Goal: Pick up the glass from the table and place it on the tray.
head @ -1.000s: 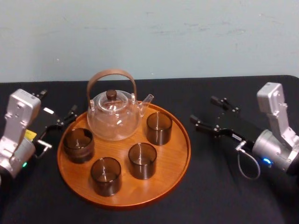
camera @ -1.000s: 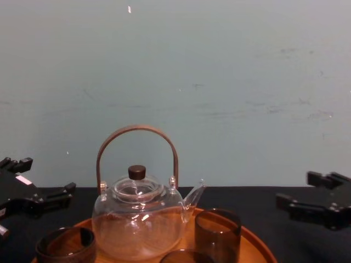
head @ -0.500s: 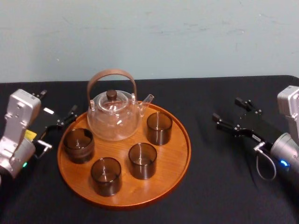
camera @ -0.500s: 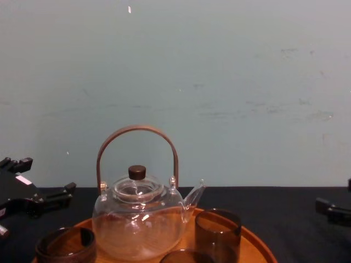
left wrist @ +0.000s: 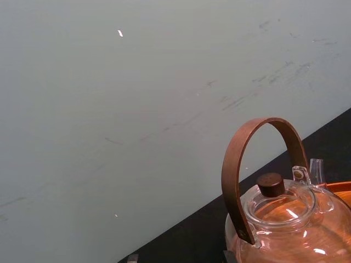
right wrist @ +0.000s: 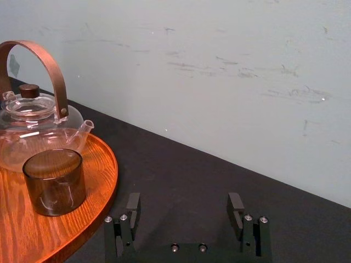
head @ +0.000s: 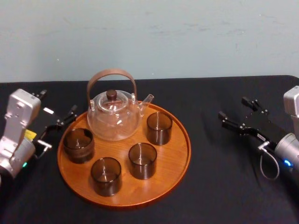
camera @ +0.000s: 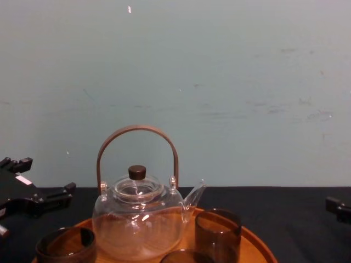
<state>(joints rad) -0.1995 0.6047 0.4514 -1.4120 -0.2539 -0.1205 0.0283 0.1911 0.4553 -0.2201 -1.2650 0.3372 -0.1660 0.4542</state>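
The round orange-brown tray [head: 184, 140] lies mid-table and carries several smoky dark glasses, among them one [head: 159, 128] on its right side and one [head: 142, 160] near its middle. My right gripper [head: 233, 107] hovers open and empty over the black cloth, well to the right of the tray. In the right wrist view its open gripper [right wrist: 184, 203] points past the tray [right wrist: 101, 164] and the nearest glass [right wrist: 54, 181]. My left gripper [head: 60, 100] stays open and empty just left of the tray, and is also seen in the chest view [camera: 46, 175].
A clear glass teapot [head: 114, 114] with a brown bail handle stands at the back of the tray, and it appears close up in the left wrist view [left wrist: 279, 219]. Black cloth covers the table [head: 224, 186]. A pale wall rises behind.
My right gripper has drawn back to the right, away from the tray, still open. The left arm, the glasses and the teapot have not moved.
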